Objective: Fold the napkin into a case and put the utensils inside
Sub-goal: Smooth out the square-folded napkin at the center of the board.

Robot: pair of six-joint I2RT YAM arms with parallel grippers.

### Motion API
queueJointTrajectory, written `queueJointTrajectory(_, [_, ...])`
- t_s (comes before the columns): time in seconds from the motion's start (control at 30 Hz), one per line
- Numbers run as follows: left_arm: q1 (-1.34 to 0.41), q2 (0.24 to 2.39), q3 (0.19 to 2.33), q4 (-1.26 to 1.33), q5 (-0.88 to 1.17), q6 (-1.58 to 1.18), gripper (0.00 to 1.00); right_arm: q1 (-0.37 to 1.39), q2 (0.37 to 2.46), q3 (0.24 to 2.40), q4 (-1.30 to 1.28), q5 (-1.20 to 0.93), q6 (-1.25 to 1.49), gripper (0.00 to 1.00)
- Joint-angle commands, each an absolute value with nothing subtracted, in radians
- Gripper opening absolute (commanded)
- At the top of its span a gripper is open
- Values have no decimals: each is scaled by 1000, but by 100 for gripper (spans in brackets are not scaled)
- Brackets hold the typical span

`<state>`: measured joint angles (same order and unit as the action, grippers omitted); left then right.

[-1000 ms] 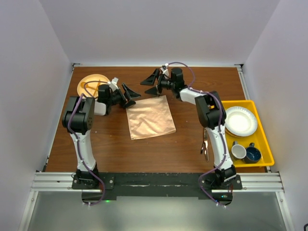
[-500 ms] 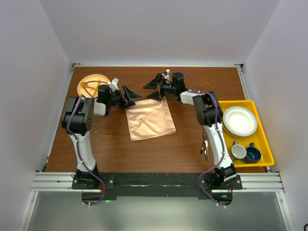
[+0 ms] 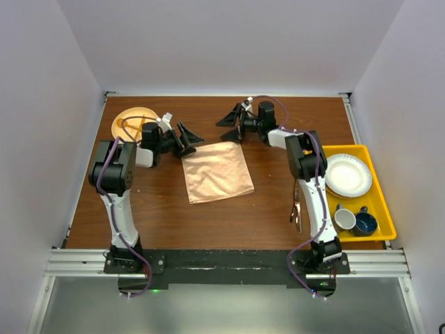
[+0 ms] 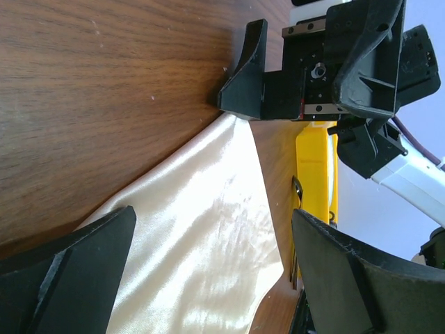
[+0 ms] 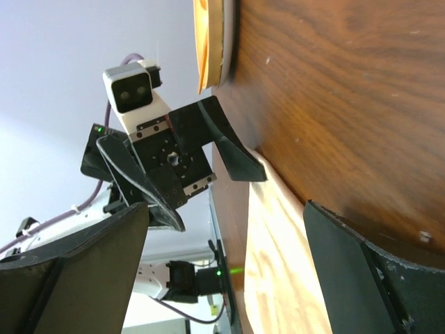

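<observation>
**Ana:** Along the near edge, what do you count?

**Ben:** Two arm bases on one aluminium rail [image 3: 76,263], the left arm beside the right. Past the rail is a dark brown wooden table [image 3: 160,209].

**Ana:** And on it?

**Ben:** Closest, by the right arm, are the utensils [image 3: 296,209]. They are dark, slim pieces lying together on the bare wood, and the arm partly hides them, so I cannot tell how many there are. To their right is one yellow tray [image 3: 384,205] holding two cups, a white cup [image 3: 344,218] and a dark blue cup [image 3: 364,224], with a white plate [image 3: 348,175] beyond them.

**Ana:** Where is the napkin?

**Ben:** One napkin [image 3: 217,172] lies flat mid-table as a slightly turned square. It is well apart from the utensils and not yet made into a case.

**Ana:** What about the fingers?

**Ben:** The left gripper [image 3: 189,141] is spread wide and holds nothing, with one fingertip at the cloth's far left corner. The right gripper [image 3: 229,126] is also wide and empty, with its lower fingertip down at the far right corner.

**Ana:** Anything farther back?

**Ben:** One round wooden plate [image 3: 118,125] sits in the far left corner. Plain pale walls [image 3: 222,42] close in three sides.
</observation>
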<state>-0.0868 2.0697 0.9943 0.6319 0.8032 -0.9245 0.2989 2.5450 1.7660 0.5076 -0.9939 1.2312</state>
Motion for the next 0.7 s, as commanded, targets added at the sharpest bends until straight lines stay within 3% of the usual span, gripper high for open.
queueJointTrajectory(0.0, [-126, 1967, 1038, 644, 847, -920, 100, 310, 2386, 1851, 415, -1075, 1102, 98])
queueJointTrajectory(0.13, [-127, 1878, 1115, 472, 839, -795, 100, 313, 2202, 1829, -58, -1069, 771, 98])
queueJointTrajectory(0.3, [-135, 1836, 1146, 353, 844, -614, 100, 328, 2043, 1629, -329, -1045, 499, 98])
queueJointTrajectory(0.43, [-173, 1757, 1128, 156, 827, -338, 100, 334, 2000, 1563, -691, -1006, 221, 98])
queueJointTrajectory(0.67, [-274, 1684, 1055, -38, 782, 141, 100, 333, 2000, 1413, -744, -976, 86, 98])
